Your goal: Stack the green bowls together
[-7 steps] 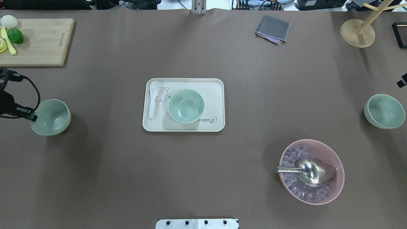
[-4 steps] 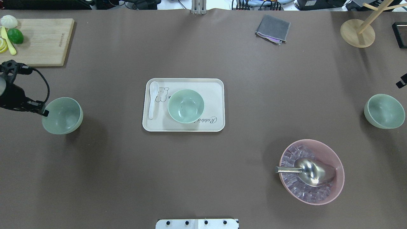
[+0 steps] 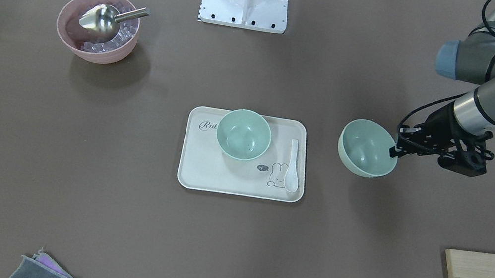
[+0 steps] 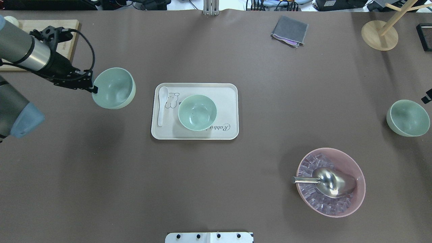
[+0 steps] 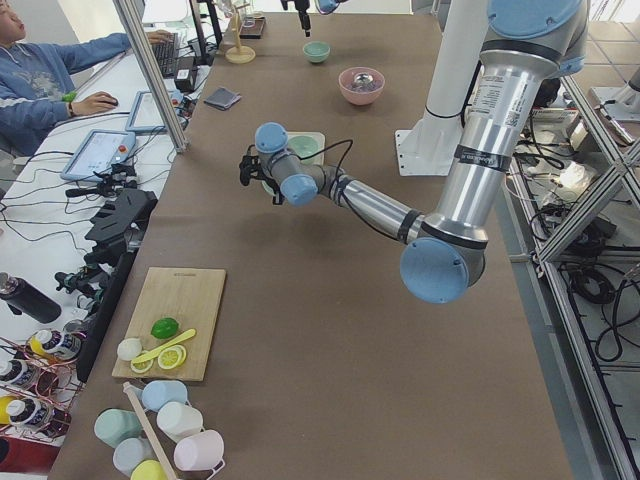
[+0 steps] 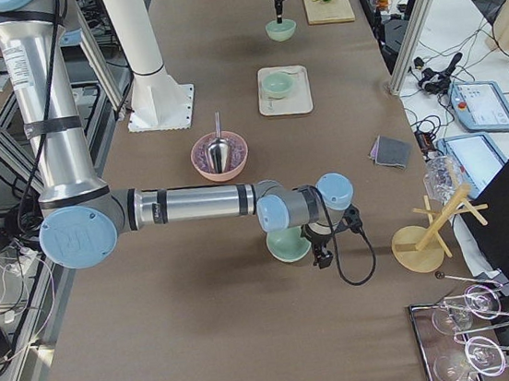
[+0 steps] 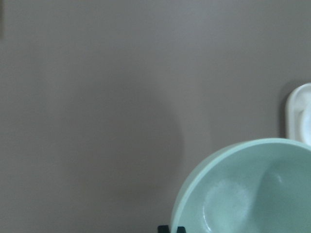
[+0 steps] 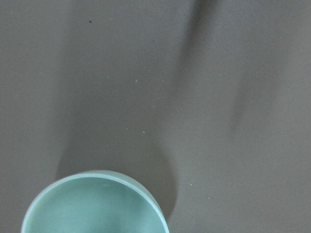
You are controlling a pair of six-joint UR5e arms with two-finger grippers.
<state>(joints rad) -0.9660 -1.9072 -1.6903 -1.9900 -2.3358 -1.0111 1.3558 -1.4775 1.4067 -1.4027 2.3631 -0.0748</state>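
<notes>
**A:** quick check, where are the 3 green bowls right now? anything stacked?

**B:** nope, all 3 are apart. green bowl 1 [image 4: 114,88] is in the left gripper [image 4: 95,89], which is pinched closed on the rim on the bowl's left side. The bowl is up off the table, since its shadow lands apart from it on the brown cover. It hangs just left of the tray [image 4: 226,98] and isn't touching it.

**A:** and the tray one?

**B:** green bowl 2 [image 4: 197,112] sits upright on the tray, roughly in the middle, and it's empty. The white spoon [image 4: 162,105] lies along the tray's left side, close to the bowl but apart from it.

**A:** what about the right arm?

**B:** green bowl 3 [image 4: 407,118] stands on the table way over at the right edge, well apart from the tray. The right gripper [image 6: 321,257] hangs just beside it on the far right side. Overhead only catches a black corner of the gripper, and the wrist cam shows the bowl's rim but no fingers. So I can't tell how wide it's open, but it isn't touching the bowl.

**A:** other stuff nearby?

**B:** the pink bowl [image 3: 100,55] with the metal scoop [image 4: 332,182] is near right, between the tray and green bowl 3 but closer to the robot.
</notes>
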